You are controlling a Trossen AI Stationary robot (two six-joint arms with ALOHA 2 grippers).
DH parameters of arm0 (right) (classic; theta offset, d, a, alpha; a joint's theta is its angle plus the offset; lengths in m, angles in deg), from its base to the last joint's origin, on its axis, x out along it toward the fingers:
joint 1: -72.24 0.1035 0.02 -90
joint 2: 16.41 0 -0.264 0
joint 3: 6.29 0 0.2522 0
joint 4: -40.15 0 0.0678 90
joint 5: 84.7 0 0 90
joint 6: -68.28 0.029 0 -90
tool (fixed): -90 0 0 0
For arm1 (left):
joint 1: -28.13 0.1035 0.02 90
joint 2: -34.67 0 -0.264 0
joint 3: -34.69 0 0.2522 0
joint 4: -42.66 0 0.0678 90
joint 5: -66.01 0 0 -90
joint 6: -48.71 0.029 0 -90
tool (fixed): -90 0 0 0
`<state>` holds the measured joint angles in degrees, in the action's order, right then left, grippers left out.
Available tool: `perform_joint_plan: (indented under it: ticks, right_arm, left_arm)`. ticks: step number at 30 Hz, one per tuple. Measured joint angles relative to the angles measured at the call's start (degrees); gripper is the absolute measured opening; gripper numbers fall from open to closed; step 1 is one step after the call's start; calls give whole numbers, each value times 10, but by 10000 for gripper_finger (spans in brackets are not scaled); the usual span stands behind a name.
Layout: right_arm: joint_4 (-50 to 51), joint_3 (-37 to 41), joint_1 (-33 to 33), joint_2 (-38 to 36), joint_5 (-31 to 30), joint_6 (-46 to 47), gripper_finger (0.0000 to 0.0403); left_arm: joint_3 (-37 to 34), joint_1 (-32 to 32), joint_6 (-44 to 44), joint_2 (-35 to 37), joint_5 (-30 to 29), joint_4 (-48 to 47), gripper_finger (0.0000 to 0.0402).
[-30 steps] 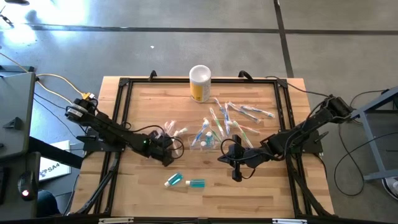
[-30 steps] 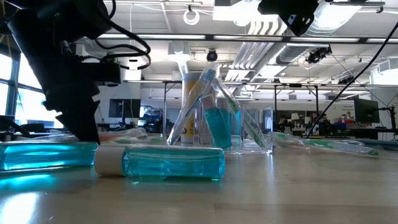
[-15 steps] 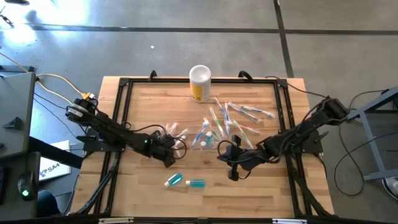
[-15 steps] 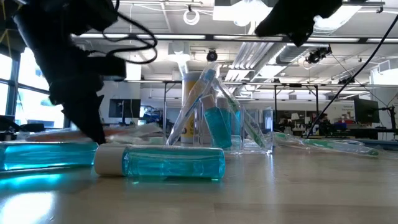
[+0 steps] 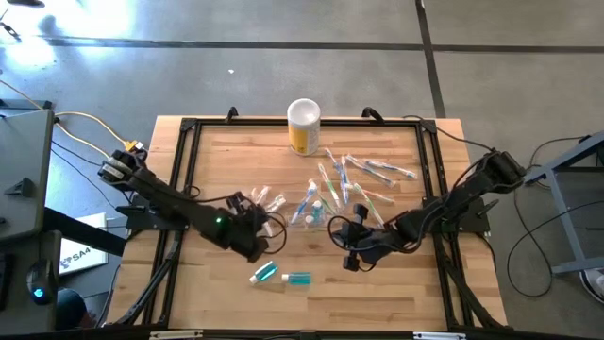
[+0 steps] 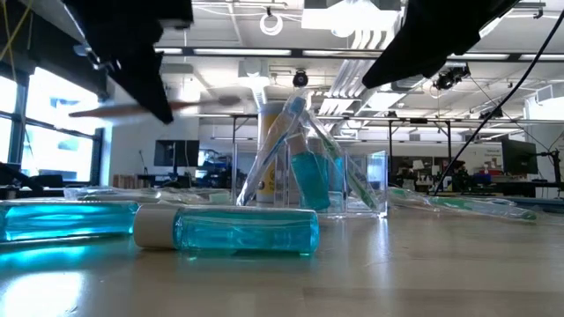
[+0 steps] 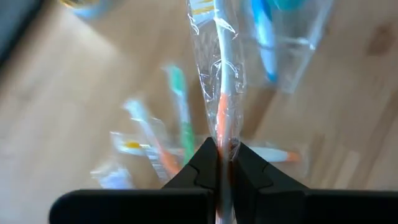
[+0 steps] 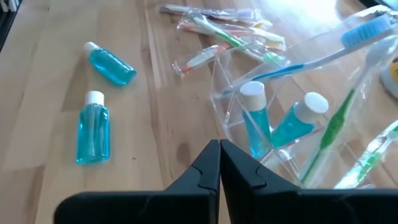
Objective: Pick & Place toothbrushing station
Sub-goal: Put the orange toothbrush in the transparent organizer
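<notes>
My left gripper (image 7: 221, 152) is shut on a wrapped toothbrush (image 7: 217, 68) with an orange and white handle, held above the table's left middle (image 5: 261, 225). Below it lie a few more wrapped toothbrushes (image 5: 265, 198). A clear plastic container (image 8: 292, 118) at the table's middle (image 5: 316, 210) holds two teal tubes and two toothbrushes. Two teal tubes with white caps (image 5: 265, 274) (image 5: 298, 279) lie flat near the front. My right gripper (image 5: 347, 262) hangs shut and holding nothing, near side of the container (image 8: 219, 149). My left gripper pinches the wrapped toothbrush by its orange handle part (image 7: 222, 127) between its two fingers, wrapper and all. The brush runs on along the fingers' line, bristle end (image 7: 202, 7) farthest out. In the low view it hangs roughly level (image 6: 167, 108), clear of the table.
A white and yellow cup (image 5: 303, 126) stands at the far edge. Several loose wrapped toothbrushes (image 5: 366, 179) lie right of the container. A black frame (image 5: 184, 170) borders the wooden table. Bare wood shows along the near edge.
My left gripper has risen from the table with the wrapped toothbrush, which now hangs clear, and has tipped and rolled somewhat. My right gripper has sunk a little near the container, staying shut.
</notes>
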<state>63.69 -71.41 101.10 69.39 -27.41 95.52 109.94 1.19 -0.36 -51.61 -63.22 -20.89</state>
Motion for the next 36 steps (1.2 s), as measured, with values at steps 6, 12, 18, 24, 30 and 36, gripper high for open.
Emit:
perform_joint_plan:
  ticks: [6,12,18,24,30,36]
  right_arm:
    - [1,0,13,0,-32,0,2]
    - [-34,0,24,0,-95,-7,2]
    - [-166,0,23,0,-99,-115,2]
    - [-240,0,23,-1,-72,-173,11]
    - [-285,0,19,-1,-27,-200,85]
    - [-341,0,2,-1,42,-222,196]
  left_arm:
    - [58,-56,-37,4,-143,-78,10]
    - [66,-88,10,19,-201,-7,10]
    - [66,-100,167,19,-214,169,10]
    - [65,-98,303,18,-150,305,10]
    - [32,-98,361,17,-127,403,10]
    - [-1,-80,400,17,-56,507,10]
